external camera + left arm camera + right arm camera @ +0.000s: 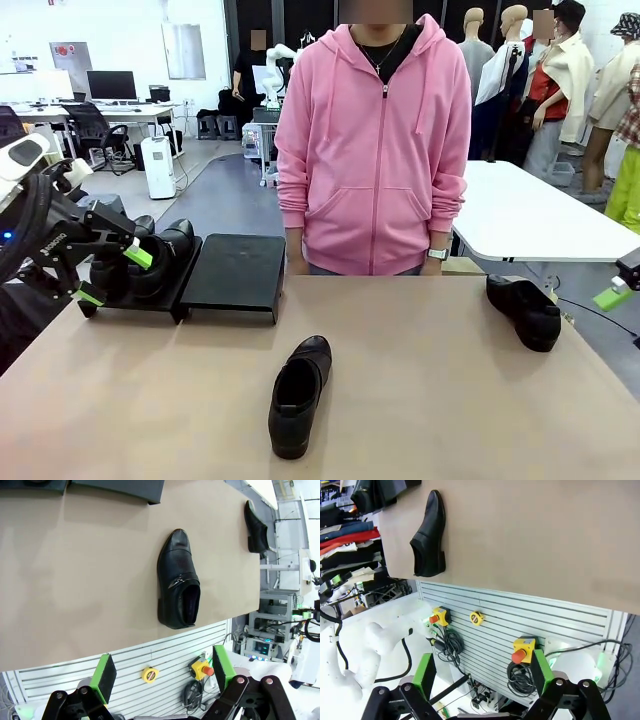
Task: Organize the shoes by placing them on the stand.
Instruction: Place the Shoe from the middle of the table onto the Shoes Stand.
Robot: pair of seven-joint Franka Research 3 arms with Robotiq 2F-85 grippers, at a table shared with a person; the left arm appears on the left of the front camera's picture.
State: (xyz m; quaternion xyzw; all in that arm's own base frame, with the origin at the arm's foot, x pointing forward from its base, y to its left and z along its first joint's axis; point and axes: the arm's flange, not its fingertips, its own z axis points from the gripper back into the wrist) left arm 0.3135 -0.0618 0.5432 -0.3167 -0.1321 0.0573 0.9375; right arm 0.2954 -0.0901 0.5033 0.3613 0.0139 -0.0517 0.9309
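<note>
Shoes number four on this tabletop. Two of them sit side by side on the left platform of the stand, which lies at the far left part of the tabletop. A third shoe lies alone near the middle, toe pointing away toward the far side, well apart from the stand. The left wrist view shows it upright on its sole, near the tabletop's near edge. The fourth shoe rests at the far right edge of the tabletop; the left wrist view shows it close to that edge.

The left pincer hangs just in front of the two shoes on the stand, its green pads spread apart with nothing between them. The right pincer is off the tabletop's right side, also spread wide and gripping nothing. A person in a pink hoodie stands at the far side, arms down.
</note>
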